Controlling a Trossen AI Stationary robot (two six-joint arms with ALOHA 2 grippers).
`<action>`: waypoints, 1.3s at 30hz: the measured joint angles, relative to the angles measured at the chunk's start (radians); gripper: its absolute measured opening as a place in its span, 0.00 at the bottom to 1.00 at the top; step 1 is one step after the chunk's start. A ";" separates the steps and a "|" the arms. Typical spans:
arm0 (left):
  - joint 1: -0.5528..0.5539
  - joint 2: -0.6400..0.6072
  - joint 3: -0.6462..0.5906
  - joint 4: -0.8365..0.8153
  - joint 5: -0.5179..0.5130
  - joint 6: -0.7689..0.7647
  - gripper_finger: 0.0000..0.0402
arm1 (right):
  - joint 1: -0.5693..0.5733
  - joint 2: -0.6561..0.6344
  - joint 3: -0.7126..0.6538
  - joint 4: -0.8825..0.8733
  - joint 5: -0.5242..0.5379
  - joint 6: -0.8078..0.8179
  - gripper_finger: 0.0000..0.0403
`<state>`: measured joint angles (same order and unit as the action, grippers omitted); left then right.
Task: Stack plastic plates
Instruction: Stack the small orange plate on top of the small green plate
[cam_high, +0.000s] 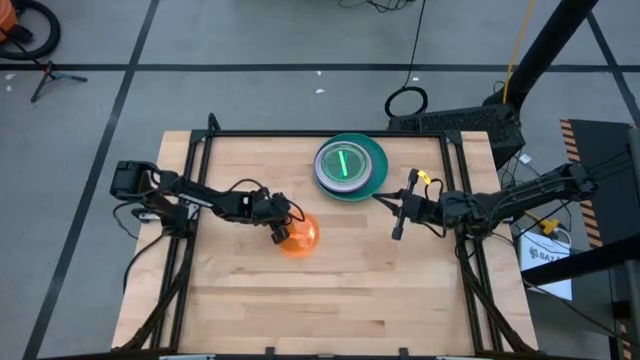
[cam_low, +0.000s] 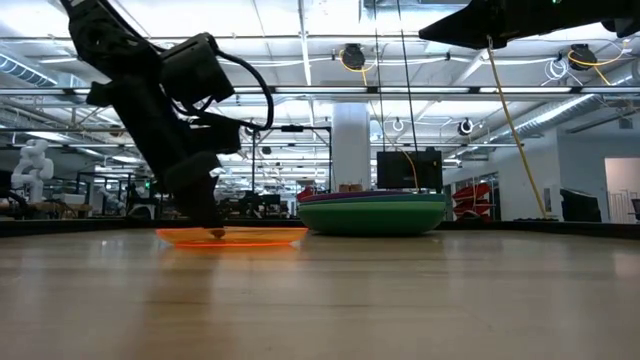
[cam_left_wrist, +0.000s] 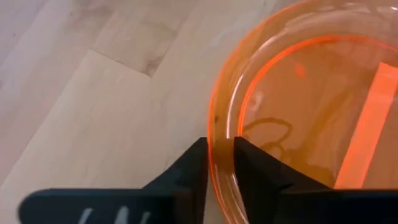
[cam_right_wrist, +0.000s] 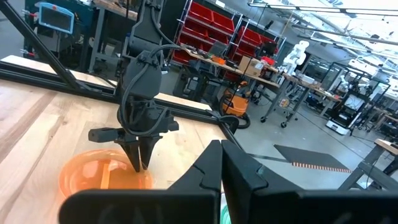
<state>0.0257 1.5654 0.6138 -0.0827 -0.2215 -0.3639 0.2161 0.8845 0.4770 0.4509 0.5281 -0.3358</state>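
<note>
An orange see-through plastic plate lies flat on the wooden table near its middle, also seen in the low view and the left wrist view. My left gripper stands at the plate's far rim, closing on it. A stack of plastic plates, with a wide green one at the bottom, rests on the table at the far middle. My right gripper hangs shut in the air to the right of the stack, holding nothing. My left gripper has the orange plate's rim on the side toward the table's far edge, one finger inside the plate and one outside. The fingers come slanting down from the table's left. The plate lies flat on the table.
Black frame rails run along the table's left, right and far edges. Bare wood stretches across the near half of the table. The room beyond holds shelves and carts.
</note>
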 joint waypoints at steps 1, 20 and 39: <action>0.000 0.000 0.003 -0.001 -0.001 -0.006 0.18 | 0.000 0.000 0.000 0.000 0.000 -0.002 0.00; 0.000 0.001 0.028 -0.005 0.000 -0.074 0.01 | 0.000 0.000 0.000 0.000 0.000 -0.025 0.00; 0.006 -0.289 0.029 -0.069 -0.008 -0.022 0.01 | -0.001 0.000 0.000 0.001 0.000 -0.025 0.00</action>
<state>0.0314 1.2759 0.6430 -0.1517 -0.2298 -0.3863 0.2153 0.8848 0.4770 0.4515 0.5280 -0.3610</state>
